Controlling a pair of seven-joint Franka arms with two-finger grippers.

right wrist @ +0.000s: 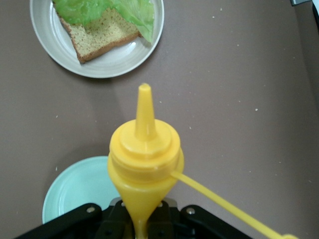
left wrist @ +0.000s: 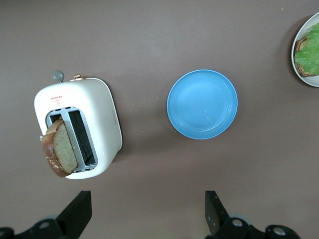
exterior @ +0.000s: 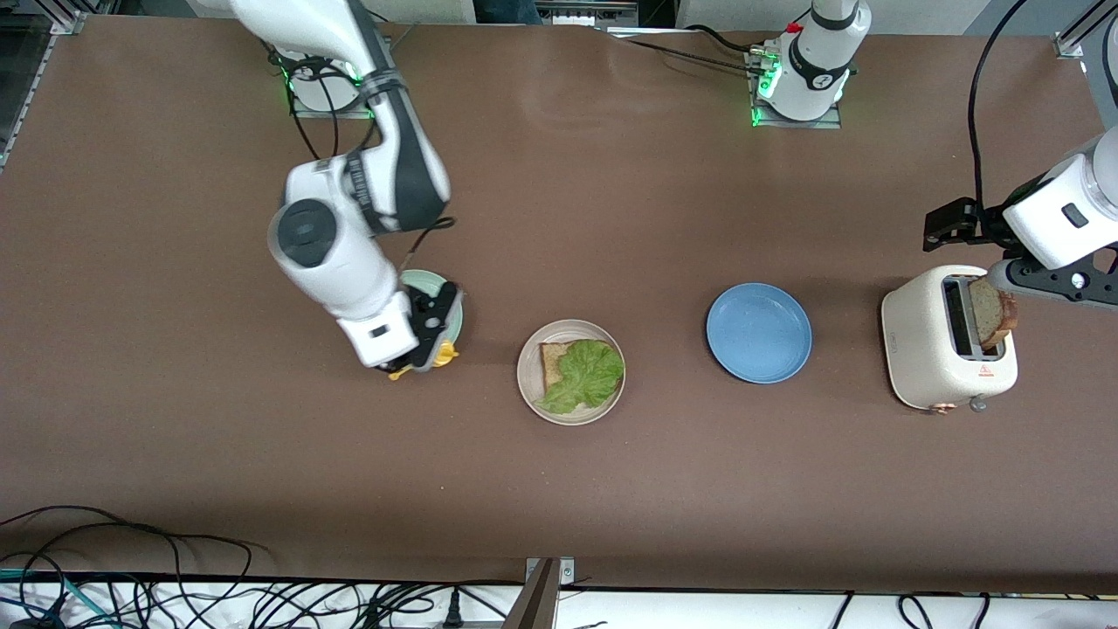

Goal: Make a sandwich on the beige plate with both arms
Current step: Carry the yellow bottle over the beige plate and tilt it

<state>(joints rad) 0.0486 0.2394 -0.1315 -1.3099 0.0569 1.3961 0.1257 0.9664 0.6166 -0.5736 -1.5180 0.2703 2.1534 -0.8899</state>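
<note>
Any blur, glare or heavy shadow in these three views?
Front view: even lighting, a faint sheen on the table, soft shadows beside the toaster and blue plate. Left wrist view: sharp. Right wrist view: the yellow bottle in the right hand looks slightly soft, the beige plate sharp.

Brown table: three plates, toaster.
</note>
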